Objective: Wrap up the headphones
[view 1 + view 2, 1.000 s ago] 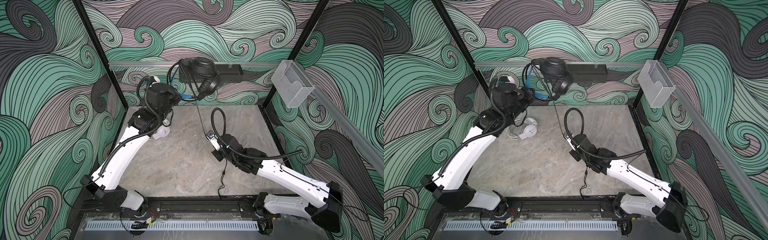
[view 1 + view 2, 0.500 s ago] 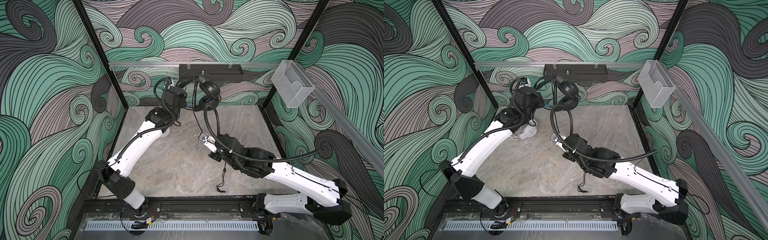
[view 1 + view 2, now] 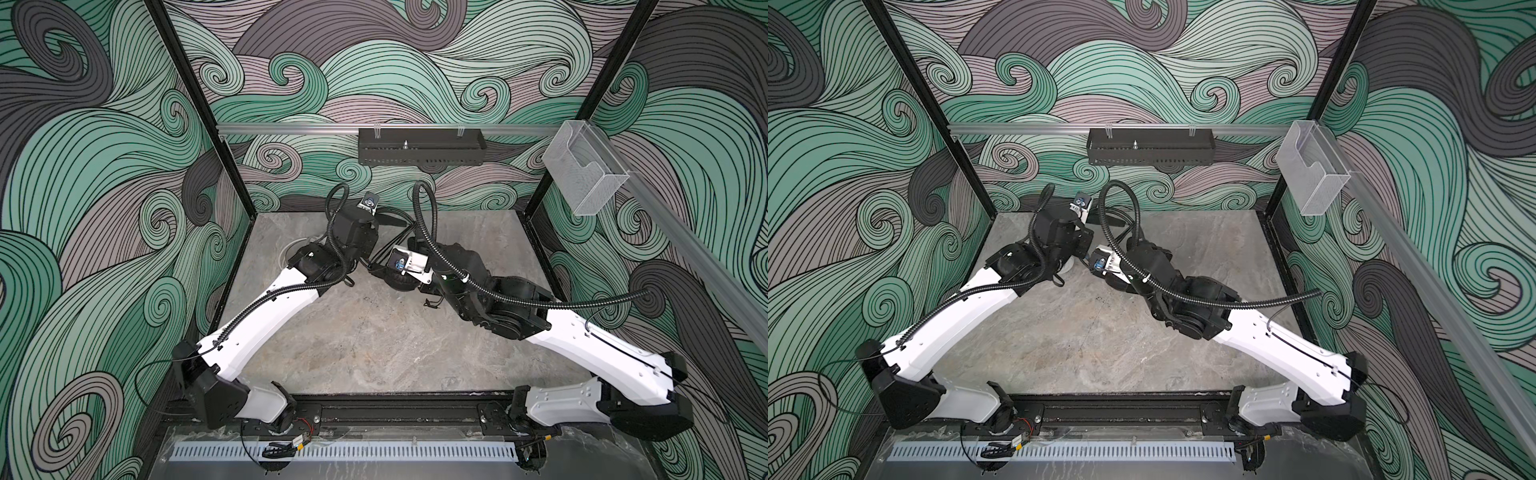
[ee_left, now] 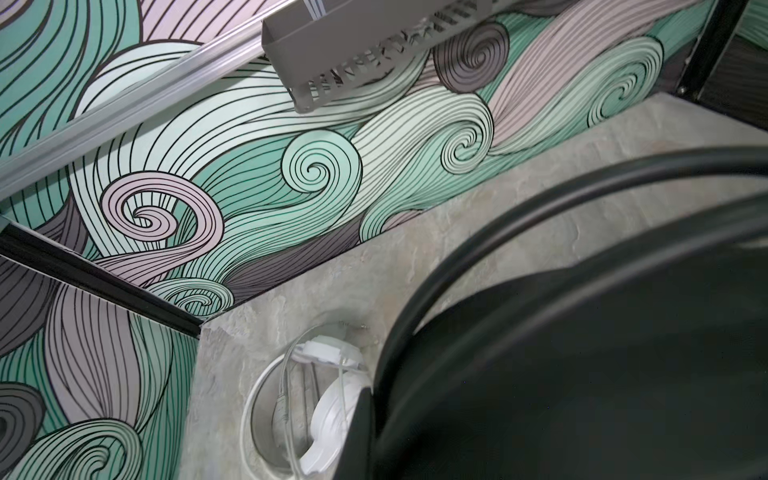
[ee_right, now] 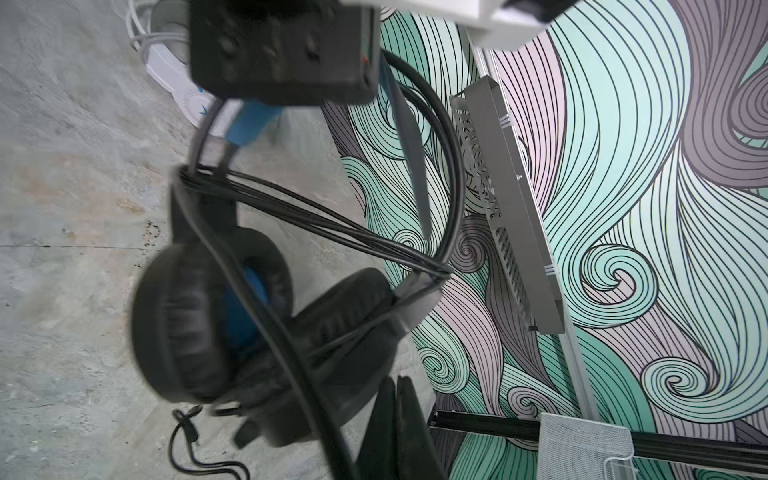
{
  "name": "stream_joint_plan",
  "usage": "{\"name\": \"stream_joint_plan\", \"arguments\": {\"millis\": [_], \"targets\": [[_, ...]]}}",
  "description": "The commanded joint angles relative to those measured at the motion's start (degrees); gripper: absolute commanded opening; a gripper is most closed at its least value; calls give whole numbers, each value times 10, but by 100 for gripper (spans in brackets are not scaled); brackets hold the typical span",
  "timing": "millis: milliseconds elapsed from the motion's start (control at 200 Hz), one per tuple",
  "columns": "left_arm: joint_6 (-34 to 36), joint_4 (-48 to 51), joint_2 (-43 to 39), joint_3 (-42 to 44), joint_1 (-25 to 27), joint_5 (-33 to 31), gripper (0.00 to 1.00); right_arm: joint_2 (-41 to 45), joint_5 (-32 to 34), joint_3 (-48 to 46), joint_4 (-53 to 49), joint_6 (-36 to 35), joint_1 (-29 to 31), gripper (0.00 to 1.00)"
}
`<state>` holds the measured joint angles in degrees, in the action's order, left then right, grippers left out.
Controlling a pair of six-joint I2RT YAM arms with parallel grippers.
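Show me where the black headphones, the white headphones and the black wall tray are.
black headphones (image 5: 185, 326): right wrist view, on one ear cushion.
white headphones (image 4: 332, 417): left wrist view, on an ear cup.
black wall tray (image 3: 419, 157): in a top view, on its front wall.

White link shells with black joint housings are noted on the left arm (image 3: 270, 316) and right arm (image 3: 590, 345). A black corrugated conduit (image 3: 582, 302) is routed along each. The right gripper (image 5: 395, 380) is finished black.

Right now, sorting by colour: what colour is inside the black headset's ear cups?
Blue inside the ear cups, clearest in the right wrist view.
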<state>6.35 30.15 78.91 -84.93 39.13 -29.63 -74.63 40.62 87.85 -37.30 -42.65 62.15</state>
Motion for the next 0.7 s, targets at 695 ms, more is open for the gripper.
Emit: {"name": "stream_joint_plan", "arguments": {"millis": [695], "targets": [[-3,132,-129,-9,-4,278,0,51,-19,-51,79,-47,-57,0]]}}
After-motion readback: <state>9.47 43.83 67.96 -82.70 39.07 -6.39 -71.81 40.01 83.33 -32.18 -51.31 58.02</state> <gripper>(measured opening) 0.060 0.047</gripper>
